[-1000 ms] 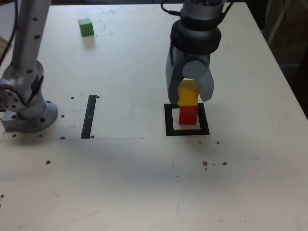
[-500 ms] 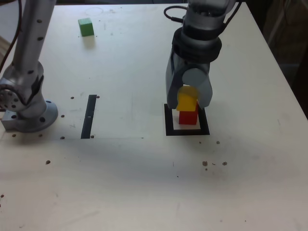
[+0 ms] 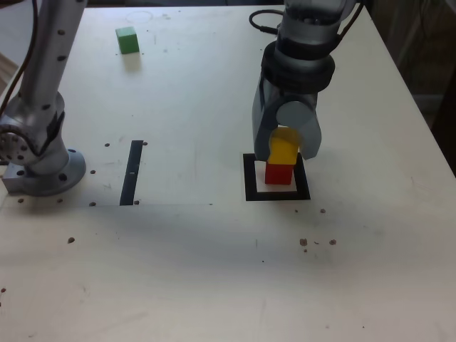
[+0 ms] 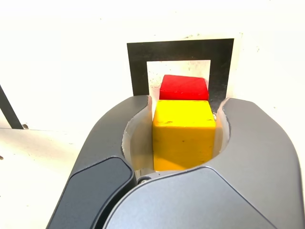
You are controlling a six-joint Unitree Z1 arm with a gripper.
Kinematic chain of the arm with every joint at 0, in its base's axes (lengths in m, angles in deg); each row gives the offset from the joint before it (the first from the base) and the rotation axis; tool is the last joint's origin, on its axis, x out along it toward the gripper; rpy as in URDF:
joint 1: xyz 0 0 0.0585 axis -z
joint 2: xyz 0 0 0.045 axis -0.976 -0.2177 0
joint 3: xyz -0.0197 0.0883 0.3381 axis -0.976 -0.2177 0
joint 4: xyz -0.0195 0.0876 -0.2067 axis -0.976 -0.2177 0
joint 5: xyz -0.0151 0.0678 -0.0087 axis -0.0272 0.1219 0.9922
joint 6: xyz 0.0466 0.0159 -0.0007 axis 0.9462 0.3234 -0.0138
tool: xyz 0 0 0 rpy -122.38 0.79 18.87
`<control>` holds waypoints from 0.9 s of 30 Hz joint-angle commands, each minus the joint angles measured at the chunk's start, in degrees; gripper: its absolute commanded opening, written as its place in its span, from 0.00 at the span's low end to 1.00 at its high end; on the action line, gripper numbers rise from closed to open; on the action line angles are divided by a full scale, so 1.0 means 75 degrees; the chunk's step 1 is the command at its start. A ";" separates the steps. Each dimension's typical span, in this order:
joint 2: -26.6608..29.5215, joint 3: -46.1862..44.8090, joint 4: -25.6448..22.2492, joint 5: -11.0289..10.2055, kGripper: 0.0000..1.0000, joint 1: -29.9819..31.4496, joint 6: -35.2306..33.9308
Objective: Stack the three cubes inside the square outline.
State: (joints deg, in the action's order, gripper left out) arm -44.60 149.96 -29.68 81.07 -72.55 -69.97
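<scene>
The end effector [image 3: 286, 151] stands over the black square outline [image 3: 250, 178] in the right centre of the exterior view, with the yellow cube [image 3: 283, 148] between its jaws. In the wrist view there is a thin gap on one side of the yellow cube [image 4: 183, 134] and the other side sits close to the jaw, so I cannot tell whether the jaws pinch it or have just let go. The yellow cube rests on, or just above, the red cube [image 3: 278, 173], which sits on the pale patch inside the outline. It looks tilted and slightly off toward the exterior view's right rather than square on the red one.

The risk, as I judge it, is that an off-centre, tilted cube slides off when freed, or that a jaw rubbing its side drags it along as the arm lifts, toppling both. The green cube [image 3: 127, 40] waits in the upper left of the counter [image 3: 214, 256], well apart.
</scene>
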 commanded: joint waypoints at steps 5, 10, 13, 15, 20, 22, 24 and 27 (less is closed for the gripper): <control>-0.0042 -0.0002 -0.0144 0.0018 0.77 -0.0017 0.0027; -0.0003 -0.0042 -0.0212 0.0029 0.88 -0.0017 0.0027; 0.0090 -0.0020 -0.0244 0.0002 0.97 -0.0017 0.0027; 0.0212 0.0010 -0.0280 -0.0066 0.99 -0.0017 0.0027; 0.0612 0.0127 -0.0589 -0.0404 0.99 -0.0104 0.0093; 0.0795 0.0180 -0.0784 -0.0549 0.99 -0.0237 0.0236; 0.1001 0.0208 -0.1000 -0.0672 1.00 -0.0485 0.0508; 0.1254 0.0196 -0.1200 -0.0809 1.00 -0.0948 0.1045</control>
State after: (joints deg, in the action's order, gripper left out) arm -36.53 151.27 -38.08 75.43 -78.06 -63.53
